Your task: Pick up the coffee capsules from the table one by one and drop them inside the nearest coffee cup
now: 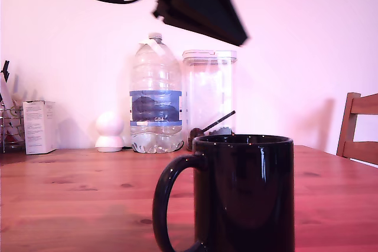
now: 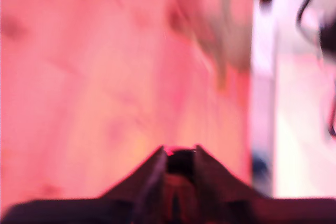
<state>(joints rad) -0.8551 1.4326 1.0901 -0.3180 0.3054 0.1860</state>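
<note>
The glossy black coffee cup [image 1: 245,196] stands upright at the near edge of the exterior view, its loop handle toward that view's left. My gripper [image 1: 241,37] hangs high above the table, over the cup and slightly behind it, pointing down toward the exterior view's right. In the blurred wrist view the gripper [image 2: 181,155] has its jaws close together, with a small dark rounded coffee capsule [image 2: 181,162] pinched between the tips. Reddish wooden table [image 2: 94,93] passes beneath it. I see no other capsule lying on the table [image 1: 71,193].
Behind the cup stand a large water bottle [image 1: 155,95] and a clear plastic canister [image 1: 209,92] with a dark scoop-like thing [image 1: 211,126] at its base. A white round object [image 1: 110,131], a white box [image 1: 39,127] and a wire holder [image 1: 10,125] sit at the back left; a chair [image 1: 358,128] at the right.
</note>
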